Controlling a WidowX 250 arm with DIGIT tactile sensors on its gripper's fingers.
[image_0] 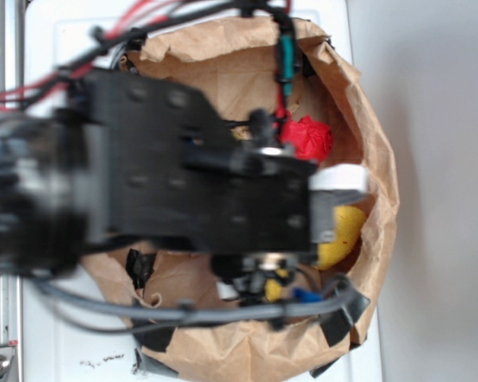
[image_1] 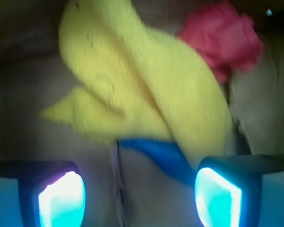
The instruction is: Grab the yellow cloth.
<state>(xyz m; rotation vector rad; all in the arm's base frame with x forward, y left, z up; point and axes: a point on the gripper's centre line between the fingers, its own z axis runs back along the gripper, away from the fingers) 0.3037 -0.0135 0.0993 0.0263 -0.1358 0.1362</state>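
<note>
Below me a white table [image_0: 430, 159] carries a wide brown paper bag [image_0: 223, 48] with its rim rolled down into a crumpled bowl. The bag sits directly on the tabletop. Black tape strips [image_0: 338, 322] cling to the bag's lower edge.

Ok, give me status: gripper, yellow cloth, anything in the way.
Gripper open, nothing held. Yellow cloth ahead of the fingers, draped over a blue object. Red cloth beside it, inside the paper bag.
</note>
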